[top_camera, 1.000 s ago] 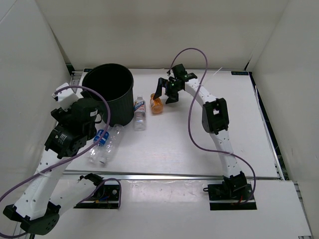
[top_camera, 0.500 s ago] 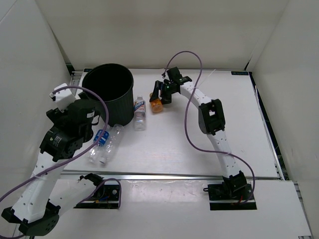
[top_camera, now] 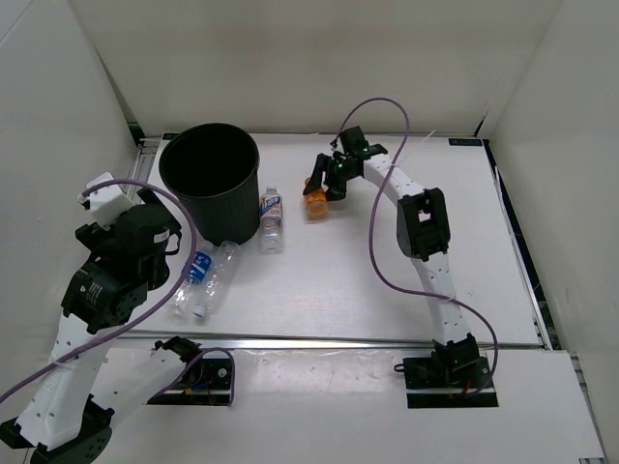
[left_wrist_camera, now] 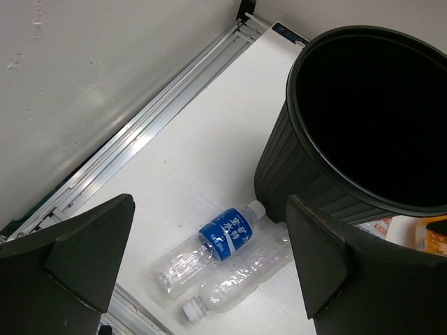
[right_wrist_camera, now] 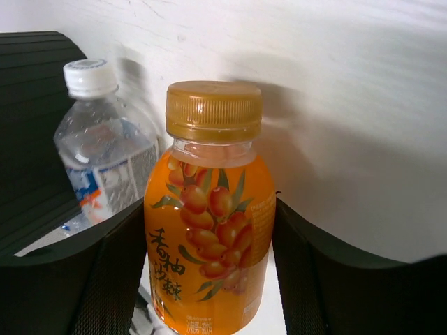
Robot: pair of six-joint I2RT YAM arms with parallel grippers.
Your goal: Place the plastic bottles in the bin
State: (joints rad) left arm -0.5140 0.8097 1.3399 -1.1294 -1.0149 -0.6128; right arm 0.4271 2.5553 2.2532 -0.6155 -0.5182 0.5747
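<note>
Standing open-mouthed on the table (top_camera: 329,290), the bin (top_camera: 228,207) has the white-labelled bottle (top_camera: 271,220) lying just right of its wall and two blue-labelled bottles (top_camera: 205,278) lying side by side at its near foot. Farther right of the bin, the right claw (top_camera: 327,186) is clamped on the orange bottle (top_camera: 316,204). From the left wrist, the left claw (left_wrist_camera: 209,209) is spread wide with nothing in it, above the pair left of the bin (left_wrist_camera: 293,174). One bottle (left_wrist_camera: 209,246) shows a blue label with white Chinese characters too small to read; the other (left_wrist_camera: 241,273) shows only clear ribbed plastic and a white cap. A metal rail (left_wrist_camera: 140,132) runs along the table edge beyond them. From the right wrist, dark fingers (right_wrist_camera: 115,279) press both sides of the orange bottle (right_wrist_camera: 209,230), whose label bears orange berries, green leaves and black Chinese characters under a gold cap. The white-labelled bottle (right_wrist_camera: 105,157), with blue and red print, lies between it and the bin's ribs (right_wrist_camera: 28,105).
</note>
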